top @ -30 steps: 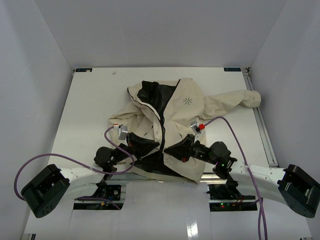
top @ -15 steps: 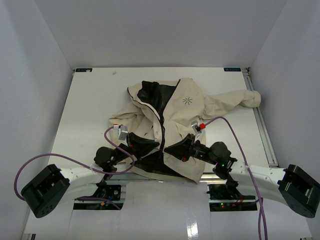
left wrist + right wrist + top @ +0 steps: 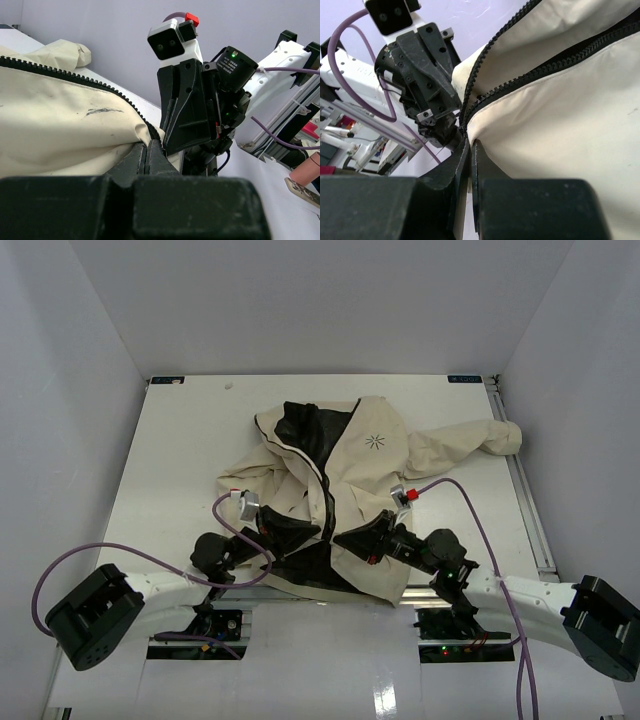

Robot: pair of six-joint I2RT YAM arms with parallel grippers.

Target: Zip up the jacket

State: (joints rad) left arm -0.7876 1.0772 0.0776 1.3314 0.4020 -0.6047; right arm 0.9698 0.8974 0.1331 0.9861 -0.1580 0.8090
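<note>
The cream jacket (image 3: 375, 465) lies on the white table (image 3: 180, 470), front open, black lining showing at the collar and the bottom. Its dark zipper (image 3: 323, 485) runs down the middle, unjoined. My left gripper (image 3: 303, 537) is shut on the left panel's bottom hem next to the zipper teeth (image 3: 75, 76); its jaws pinch the cream fabric (image 3: 60, 130). My right gripper (image 3: 350, 542) is shut on the right panel's bottom corner (image 3: 560, 115), beside both rows of teeth (image 3: 560, 60). The two grippers face each other, a few centimetres apart. The slider is not clearly visible.
White walls enclose the table on three sides. One sleeve (image 3: 480, 440) stretches to the far right near the table's metal edge rail (image 3: 530, 500). Purple cables (image 3: 470, 515) loop off both wrists. The arm bases (image 3: 215, 625) sit at the near edge.
</note>
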